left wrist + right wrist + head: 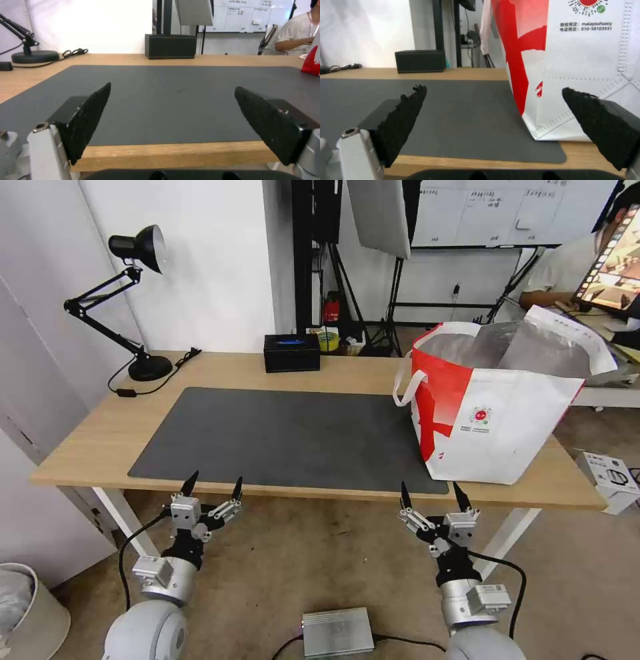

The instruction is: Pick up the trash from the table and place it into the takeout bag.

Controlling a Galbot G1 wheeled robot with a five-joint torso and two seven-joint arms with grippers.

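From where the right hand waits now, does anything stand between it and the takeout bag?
Nothing visible does. The right hand, open, sits just off the table's near edge, and the takeout bag stands right behind it on the mat's corner. The left hand, open, waits farther left.

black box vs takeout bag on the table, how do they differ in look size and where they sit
The black box is small, low, dark and closed; the takeout bag is far larger, tall, white with red side panels, and open at the top, showing silver lining. The box sits on bare wood at the table's far edge, off the grey mat; the bag stands at the right end, partly on the mat. Both rest upright on the table.
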